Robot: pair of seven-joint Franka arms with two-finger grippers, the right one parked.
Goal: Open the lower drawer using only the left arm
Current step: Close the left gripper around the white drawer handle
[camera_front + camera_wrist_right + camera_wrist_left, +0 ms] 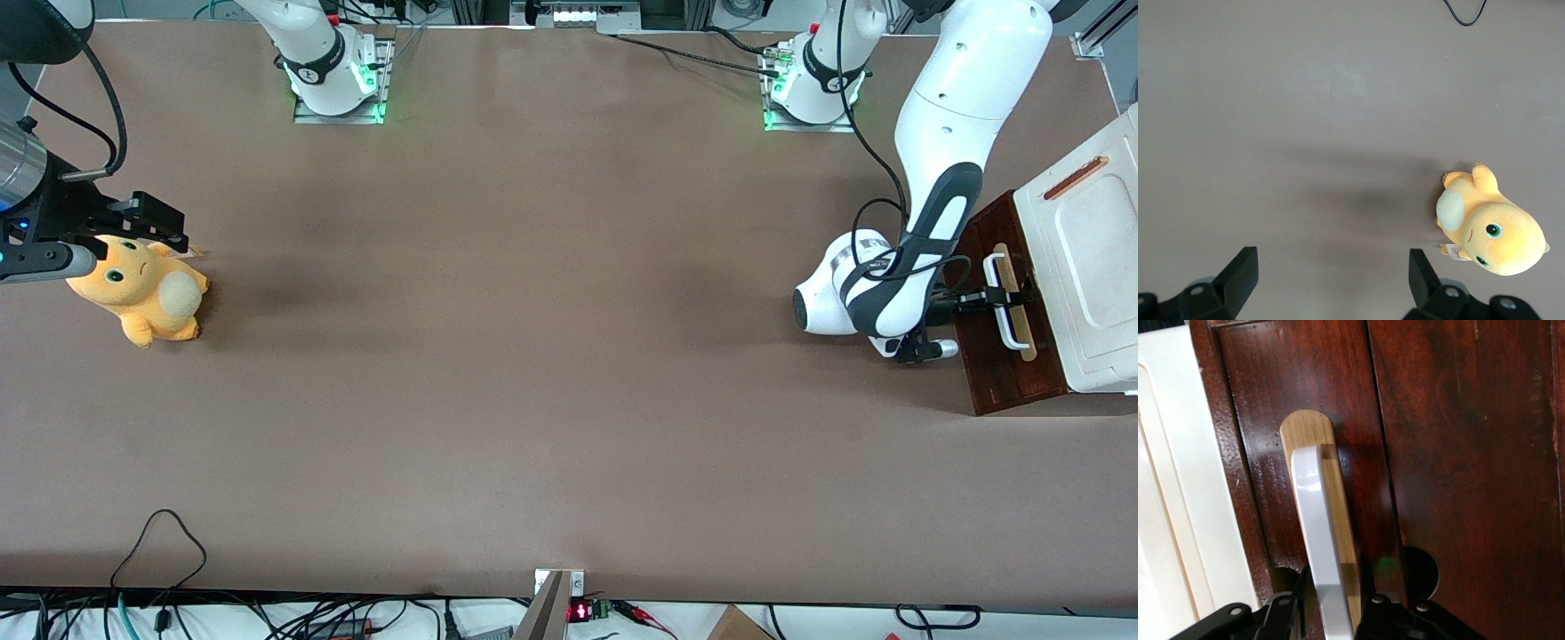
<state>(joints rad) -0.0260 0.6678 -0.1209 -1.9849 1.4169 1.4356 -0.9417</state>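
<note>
The lower drawer (1009, 356) stands at the working arm's end of the brown bench (533, 356), under the white cabinet top (1089, 258). Its dark reddish-brown front carries a tan wood strip (1013, 302) with a white loop handle (1003, 302) on it. From the front view, the drawer front seems to stand a little out from under the white top, but I cannot tell if the drawer is pulled out at all.

The left arm (933, 178) bends down from its base to the drawer front, with a black cable (867, 160) hanging along it. Its black end effector (987, 298) is at the handle. In the left wrist view the end effector (1338, 613) has one finger on each side of the white loop handle (1321, 540), part open around it and not yet holding it. The tan wood strip (1338, 520) lies just under the handle, on the dark front of the lower drawer (1458, 453).

Toward the parked arm's end of the bench lies an orange plush toy (142, 298), well apart from the drawer.
</note>
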